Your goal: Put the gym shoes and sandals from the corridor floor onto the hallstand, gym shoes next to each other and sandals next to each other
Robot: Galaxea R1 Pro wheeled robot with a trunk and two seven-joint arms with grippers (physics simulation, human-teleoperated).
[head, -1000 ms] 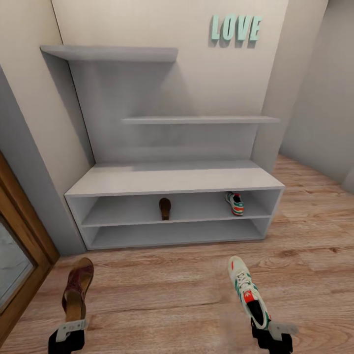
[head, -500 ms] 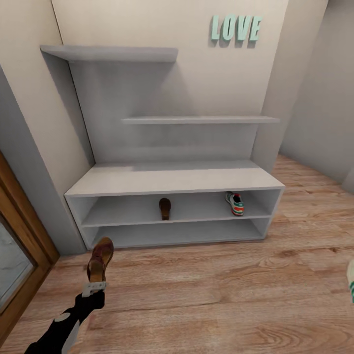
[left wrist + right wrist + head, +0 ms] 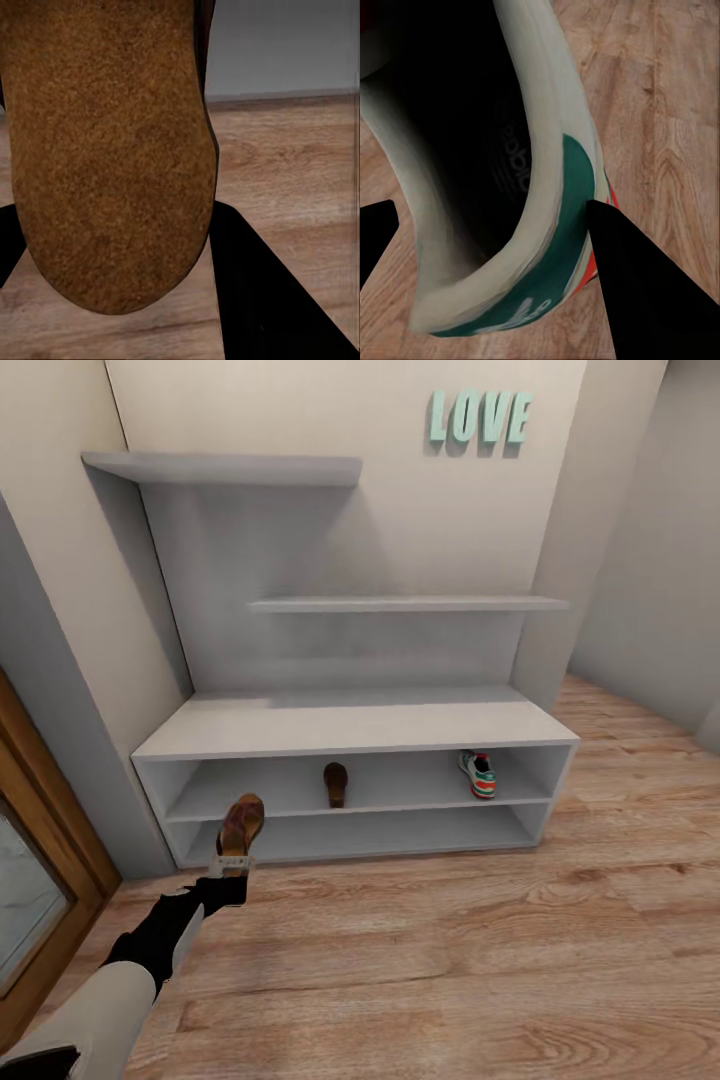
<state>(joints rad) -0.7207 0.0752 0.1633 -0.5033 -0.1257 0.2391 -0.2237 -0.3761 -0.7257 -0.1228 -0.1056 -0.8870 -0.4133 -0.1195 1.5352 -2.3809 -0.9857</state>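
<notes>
Head view: wood-grain corridor floor point(image 3: 450, 960) fronts the hallstand point(image 3: 350, 725); my left gripper point(image 3: 230, 867) carries a sandal point(image 3: 240, 823), long axis toward the upper shelf's left end, near its stored mate point(image 3: 335, 783). Left wrist view: sole point(image 3: 105, 150) clamped. Right wrist view: my right gripper point(image 3: 495, 247) grasps a gym shoe point(image 3: 510, 187).

One brown sandal point(image 3: 335, 783) and one gym shoe point(image 3: 479, 773) sit apart on the hallstand's point(image 3: 350, 728) upper shelf; another sandal point(image 3: 240, 825) hangs before its left.

a: even, soft simulator light from above. wall shelves point(image 3: 225, 467) cast faint grey shadows, shelf slots darker inside.
b: no glare. wrist views blurry close up, sandal sole point(image 3: 105, 150) soft, end effector fingers point(image 3: 645, 300) flat black.
</notes>
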